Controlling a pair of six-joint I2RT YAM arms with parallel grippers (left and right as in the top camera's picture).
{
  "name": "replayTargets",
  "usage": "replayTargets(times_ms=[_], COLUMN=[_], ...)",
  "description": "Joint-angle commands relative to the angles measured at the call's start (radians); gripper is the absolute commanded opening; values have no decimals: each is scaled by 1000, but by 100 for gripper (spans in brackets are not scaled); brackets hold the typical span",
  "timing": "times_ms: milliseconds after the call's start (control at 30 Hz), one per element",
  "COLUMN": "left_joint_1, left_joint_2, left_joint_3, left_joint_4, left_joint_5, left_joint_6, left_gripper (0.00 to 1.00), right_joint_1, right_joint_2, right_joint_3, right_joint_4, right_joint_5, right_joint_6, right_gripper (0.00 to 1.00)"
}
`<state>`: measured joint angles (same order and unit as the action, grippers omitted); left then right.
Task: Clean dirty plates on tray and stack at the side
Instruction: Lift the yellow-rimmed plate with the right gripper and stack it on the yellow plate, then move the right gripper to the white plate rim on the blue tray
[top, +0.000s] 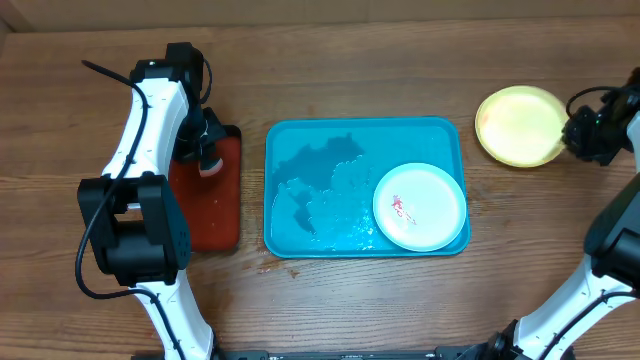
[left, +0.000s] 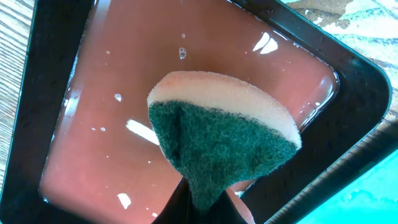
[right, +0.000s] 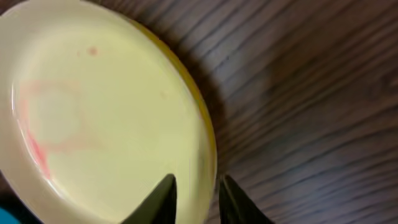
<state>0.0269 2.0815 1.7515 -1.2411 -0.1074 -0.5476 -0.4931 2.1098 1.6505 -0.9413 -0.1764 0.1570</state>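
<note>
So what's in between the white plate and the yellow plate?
In the overhead view, only the blue tray's rim and a short stretch of bare wooden table separate the white plate from the yellow plate.

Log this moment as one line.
left gripper: holds sponge over red tray; right gripper: straddles yellow plate rim; white plate: smeared, in blue tray

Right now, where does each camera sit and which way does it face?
Overhead: fixed above the table, facing straight down on the turquoise tray, white plate, left arm and right arm.
Left wrist: on the left arm, looking down past the left tool at the sponge it grips, over the red tray.
Right wrist: on the right arm, looking down at the yellow plate; the right tool straddles its rim.
Shared: overhead and right wrist both show the yellow plate; overhead and left wrist, the red tray.
</note>
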Motion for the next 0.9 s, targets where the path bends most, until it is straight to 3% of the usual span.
replayTargets(times_ms=[0, 33, 100, 133, 333, 567, 867], left_joint_1=[3, 3, 3, 3, 3, 2, 2], left_joint_2=[3, 3, 3, 3, 3, 3, 3], left_joint_3=[-9, -9, -9, -9, -9, -9, -9], left_joint_4=[-2, -2, -2, 0, 24, 39, 38], left_joint_5=[9, 9, 9, 11, 23, 31, 31], left_joint_6=[10, 10, 9, 10, 10, 10, 29], left_gripper=[4, 4, 4, 4, 4, 4, 4], right_joint_1=[29, 35, 49, 60, 208, 450, 576], right_joint_2=[-4, -7, -23, -39, -168, -167, -163], right_joint_3=[8, 23, 57, 75, 106, 41, -139], right_joint_4=[-35, -68, -131, -159, -260, -294, -159], right_joint_5=[-31, -41, -45, -48, -155, -154, -89], right_joint_6=[0, 0, 0, -4, -274, -579, -573], right_gripper=[45, 51, 75, 77, 78, 78, 72])
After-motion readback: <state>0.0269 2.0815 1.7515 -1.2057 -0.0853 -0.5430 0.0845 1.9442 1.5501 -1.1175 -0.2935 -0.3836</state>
